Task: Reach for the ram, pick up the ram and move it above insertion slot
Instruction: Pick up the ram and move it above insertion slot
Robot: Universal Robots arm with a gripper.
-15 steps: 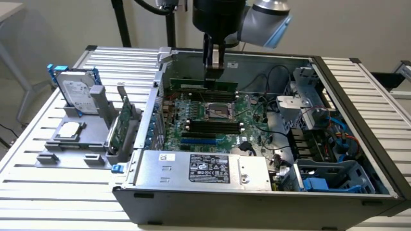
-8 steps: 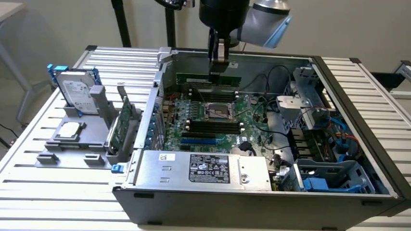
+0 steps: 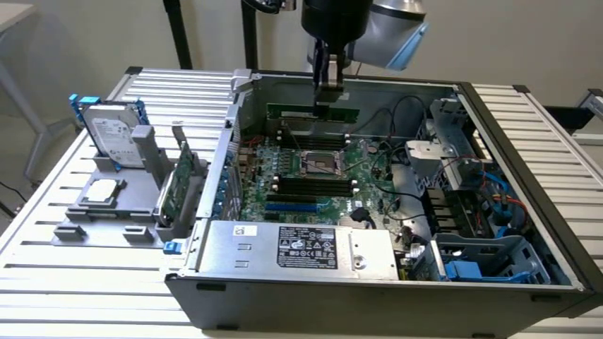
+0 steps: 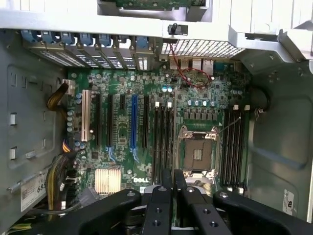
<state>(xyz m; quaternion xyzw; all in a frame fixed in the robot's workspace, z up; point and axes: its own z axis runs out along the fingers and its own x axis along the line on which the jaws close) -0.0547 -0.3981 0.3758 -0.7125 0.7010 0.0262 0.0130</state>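
Ram [image 3: 315, 112] clamped edgewise in end effector [image 3: 330, 99] above motherboard [image 3: 311, 169]

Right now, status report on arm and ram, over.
Gripper jaws shut on ram. Ram held level above motherboard. Nothing seen blocking below.

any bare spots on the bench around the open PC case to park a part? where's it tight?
Free: the slatted bench top in front of the grey holder, and the slatted strip along the case's side on the exterior view's right. Crowded: the holder, with hard drive, chip and green card; inside the case, cables and motherboard under the gripper holding the ram.
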